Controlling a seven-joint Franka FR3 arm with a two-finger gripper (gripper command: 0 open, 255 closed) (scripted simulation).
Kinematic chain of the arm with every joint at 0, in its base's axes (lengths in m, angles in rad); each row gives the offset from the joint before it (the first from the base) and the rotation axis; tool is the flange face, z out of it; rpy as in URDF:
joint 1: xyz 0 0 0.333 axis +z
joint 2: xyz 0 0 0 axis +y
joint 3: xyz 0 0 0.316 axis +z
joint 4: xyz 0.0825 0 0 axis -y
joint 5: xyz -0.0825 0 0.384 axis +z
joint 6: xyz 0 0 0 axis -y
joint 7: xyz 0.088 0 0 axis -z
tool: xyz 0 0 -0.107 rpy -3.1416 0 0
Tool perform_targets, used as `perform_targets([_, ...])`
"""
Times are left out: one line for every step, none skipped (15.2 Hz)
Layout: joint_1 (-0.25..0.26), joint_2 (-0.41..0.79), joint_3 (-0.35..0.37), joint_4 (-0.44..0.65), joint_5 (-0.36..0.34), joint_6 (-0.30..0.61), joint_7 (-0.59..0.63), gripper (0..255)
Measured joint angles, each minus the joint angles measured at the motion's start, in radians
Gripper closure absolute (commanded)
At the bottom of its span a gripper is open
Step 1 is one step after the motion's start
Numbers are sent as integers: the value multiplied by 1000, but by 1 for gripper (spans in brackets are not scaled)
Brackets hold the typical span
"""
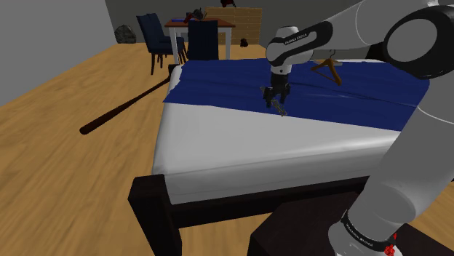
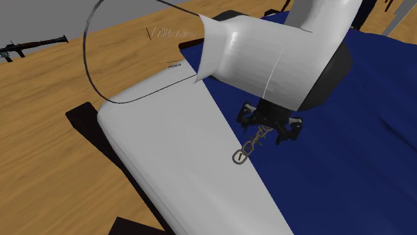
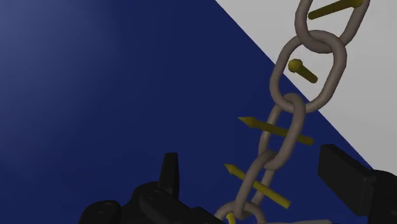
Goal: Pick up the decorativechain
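The black pincer, fingers apart and untouching, straddles one end of the grey, gold-spiked chain on the blue-and-white bed.

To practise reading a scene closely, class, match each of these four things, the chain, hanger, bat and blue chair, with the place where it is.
Things:
1. chain
2. hanger
3. bat
4. blue chair

Places:
A. lying on the wooden floor
B. resting wholly on the blue cover
C. lying across the line where the blue cover meets the white sheet
D. standing at the table

Pairs: 1-C, 2-B, 3-A, 4-D
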Motion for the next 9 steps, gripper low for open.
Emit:
perform_targets([0,1,0,-3,0,4,0,255])
perform_targets([0,1,0,-4,0,6,0,255])
perform_targets([-3,-2,-4,-1,-12,9,0,255])
perform_targets([-3,-3,-4,-1,-8,8,0,255])
perform_targets([-3,-4,-4,-3,-6,10,1,255])
perform_targets([-3,-3,-4,-2,-4,9,2,255])
perform_targets([-3,-2,-4,0,-3,8,1,255])
perform_targets([-3,-1,-4,1,-2,7,0,255])
perform_targets([-3,2,-4,4,-1,6,1,255])
